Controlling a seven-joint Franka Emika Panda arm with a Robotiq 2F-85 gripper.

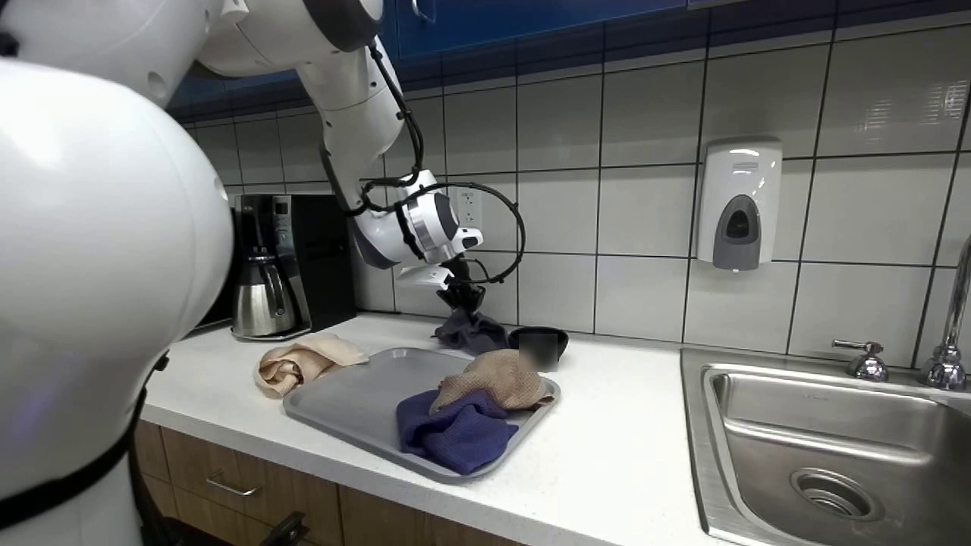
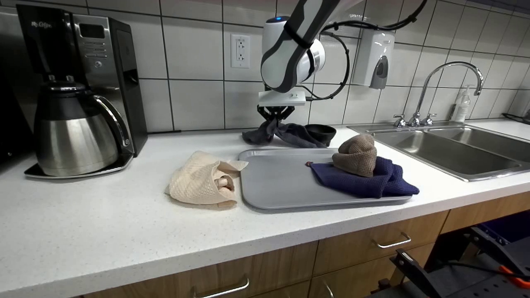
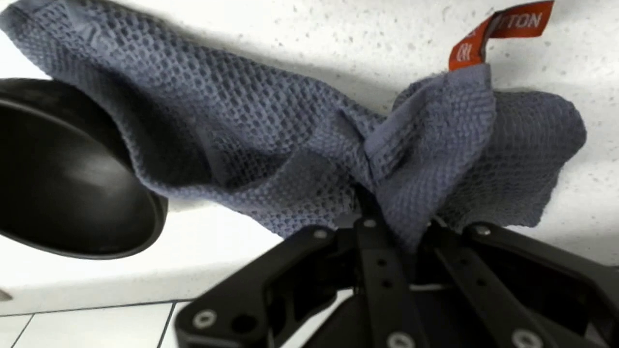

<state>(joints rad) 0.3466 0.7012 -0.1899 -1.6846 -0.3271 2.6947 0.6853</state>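
A dark grey-blue waffle cloth (image 2: 300,135) lies bunched on the counter behind the tray, near the tiled wall. It also shows in an exterior view (image 1: 474,335) and in the wrist view (image 3: 271,121), with a red-orange tag at one corner. My gripper (image 2: 275,119) points down over it and is shut on a raised fold of it. In the wrist view the fold sits between the fingers (image 3: 399,217), and the fingertips are partly hidden by cloth. The rest of the cloth spreads on both sides and rests on the counter. A black bowl (image 3: 72,183) stands against one end of it.
A grey tray (image 2: 277,182) holds a navy cloth (image 2: 368,182) with a brown cloth (image 2: 356,155) on top. A beige cloth (image 2: 203,182) lies at the tray's side. A coffee maker (image 2: 120,74), a sink (image 1: 819,447) and a wall soap dispenser (image 1: 740,205) stand around.
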